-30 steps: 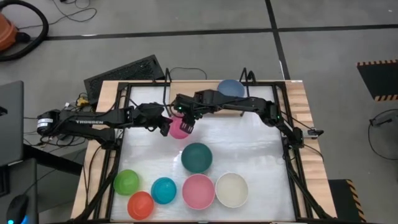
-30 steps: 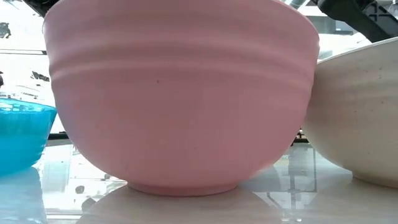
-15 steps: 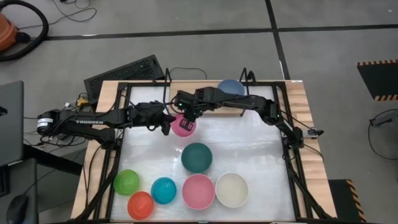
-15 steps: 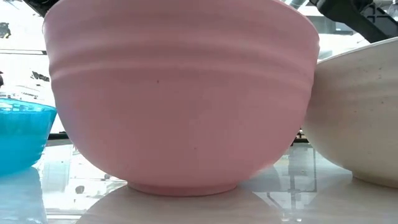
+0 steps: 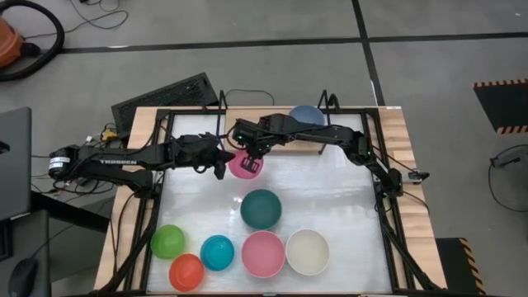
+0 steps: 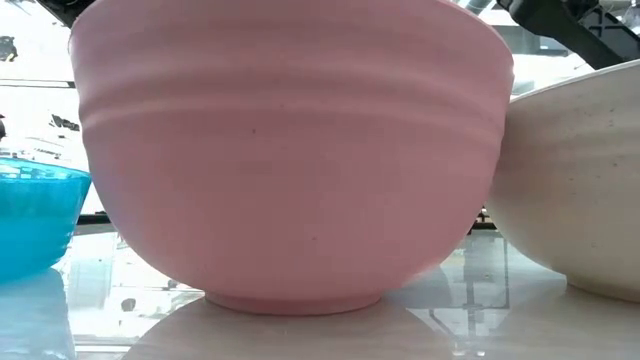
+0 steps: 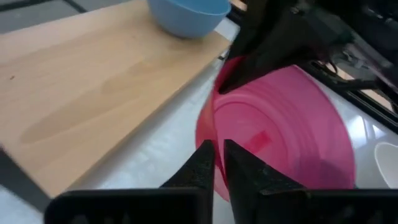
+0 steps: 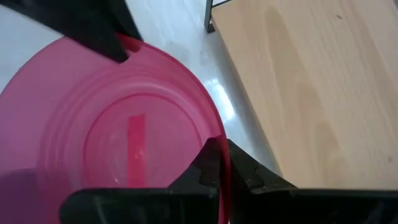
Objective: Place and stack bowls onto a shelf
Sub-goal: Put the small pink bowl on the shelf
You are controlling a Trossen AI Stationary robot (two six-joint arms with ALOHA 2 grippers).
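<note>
We see both arms meeting over the magenta bowl [image 5: 244,165], which sits near the far edge of the white tabletop [image 5: 330,190], just in front of the light-wood shelf [image 5: 256,120]. The left gripper [image 7: 216,163] has its fingers pinched on the bowl's rim, one finger inside and one outside, as the left wrist view shows. The right gripper [image 8: 222,163] is clenched on another part of the same rim, the thin pink wall caught between its two dark fingers. Whether the bowl rests on the table or is lifted slightly, we cannot tell from above.

On the shelf stands the grey-blue bowl [image 5: 306,117], toward its right end. The dark teal bowl [image 5: 261,208] lies alone near the middle of the table. Along the near edge sit the green bowl [image 5: 167,241], the orange bowl [image 5: 186,271], the cyan bowl [image 5: 217,252], the pink bowl [image 5: 263,252] and the cream-white bowl [image 5: 307,251], the last two just beside each other. In the low view the pink bowl fills most of the frame.
</note>
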